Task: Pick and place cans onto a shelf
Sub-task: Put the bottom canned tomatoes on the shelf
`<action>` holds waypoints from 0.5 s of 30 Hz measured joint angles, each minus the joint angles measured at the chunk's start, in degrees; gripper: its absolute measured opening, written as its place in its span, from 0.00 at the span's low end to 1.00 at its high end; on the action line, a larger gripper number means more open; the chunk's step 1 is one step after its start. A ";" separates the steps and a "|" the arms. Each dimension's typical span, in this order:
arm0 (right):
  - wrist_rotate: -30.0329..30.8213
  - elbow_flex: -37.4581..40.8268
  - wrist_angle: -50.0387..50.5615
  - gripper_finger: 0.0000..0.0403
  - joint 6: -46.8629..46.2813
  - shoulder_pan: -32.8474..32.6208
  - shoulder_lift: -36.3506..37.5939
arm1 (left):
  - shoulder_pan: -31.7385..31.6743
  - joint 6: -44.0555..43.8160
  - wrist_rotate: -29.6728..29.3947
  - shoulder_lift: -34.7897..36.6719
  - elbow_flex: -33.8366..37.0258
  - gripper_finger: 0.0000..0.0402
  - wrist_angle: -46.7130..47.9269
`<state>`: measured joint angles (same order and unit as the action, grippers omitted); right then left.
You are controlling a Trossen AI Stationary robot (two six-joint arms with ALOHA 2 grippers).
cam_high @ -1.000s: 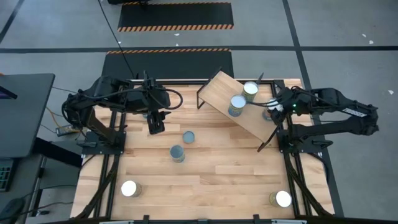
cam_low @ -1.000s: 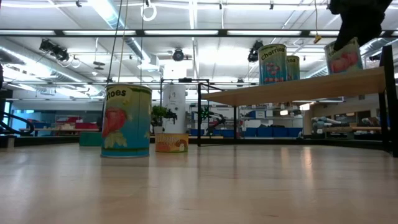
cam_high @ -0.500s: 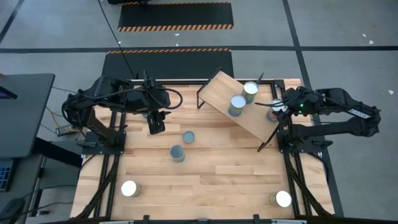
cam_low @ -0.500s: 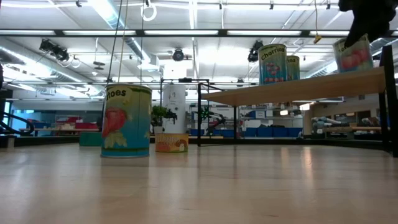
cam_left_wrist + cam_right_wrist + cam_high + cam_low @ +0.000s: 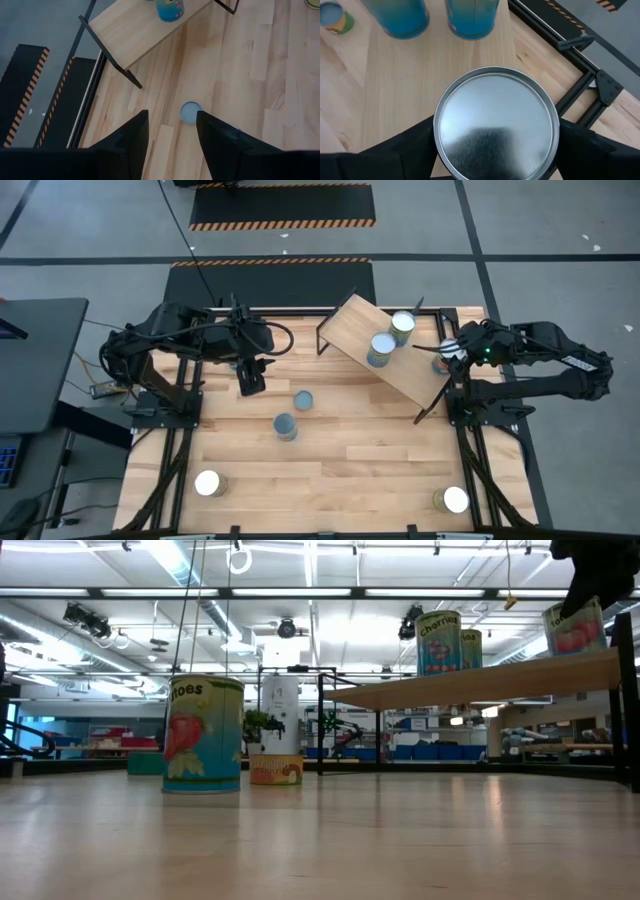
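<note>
Right gripper [image 5: 495,150] has its fingers spread wide on either side of a can [image 5: 496,123], silver lid facing the wrist camera, axis upright. In the low view this can [image 5: 575,628] shows a red-fruit label, text not readable, its base at or just above the shelf [image 5: 480,680] near the shelf's right end; contact with the board cannot be told. From above, the right gripper [image 5: 449,350] is at the shelf's [image 5: 352,325] right side, close to the black table frame there.

Two more cans stand upright on the shelf, one [image 5: 403,326] nearer the back edge, one [image 5: 381,347] beside it; in the low view the nearer label reads "Cherries" [image 5: 438,642]. The shelf's left end is bare.

Left gripper [image 5: 249,378] hangs over the table [image 5: 330,470] at back left, fingers apart, holding nothing. Two cans [image 5: 303,400] and [image 5: 285,426] stand mid-table, well apart from the shelf. A label ending "toes" [image 5: 203,734] is readable in the low view. Two more cans sit at the front corners, [image 5: 208,483] and [image 5: 453,500].
</note>
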<state>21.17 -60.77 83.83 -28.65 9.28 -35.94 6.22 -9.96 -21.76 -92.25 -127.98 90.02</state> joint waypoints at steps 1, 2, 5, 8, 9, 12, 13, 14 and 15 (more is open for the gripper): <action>0.00 0.00 0.00 0.84 -0.12 0.00 -0.02 | 0.00 -0.02 0.00 0.00 0.00 0.43 0.00; 0.00 0.00 0.00 0.84 -0.10 0.00 -0.02 | 0.00 0.00 0.02 0.00 0.00 0.43 0.00; 0.06 0.00 0.00 0.84 0.10 0.00 -0.02 | 0.00 0.00 0.00 0.00 0.00 0.43 0.00; 0.17 0.00 0.07 0.84 -0.49 0.00 -0.02 | 0.00 0.00 0.01 0.00 0.00 0.43 0.00; 0.23 0.00 0.07 0.84 -0.65 0.00 -0.02 | 0.02 0.03 0.00 0.00 0.00 0.43 -0.01; 0.44 0.00 0.07 0.84 -0.78 0.00 -0.02 | 0.02 0.05 0.00 0.00 0.00 0.43 0.00; 0.55 0.00 0.03 0.85 -0.89 -0.02 -0.02 | 0.00 0.05 0.00 0.00 0.00 0.43 0.00; 0.74 0.00 -0.01 0.85 -1.13 -0.02 -0.02 | 0.00 0.05 0.00 0.00 0.00 0.43 0.00; 0.82 0.00 -0.02 0.85 -1.17 -0.02 -0.02 | 0.02 0.05 0.00 0.00 0.00 0.43 0.00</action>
<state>21.99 -60.77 83.81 -29.82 9.26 -35.97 6.24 -9.91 -21.75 -92.25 -127.98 90.02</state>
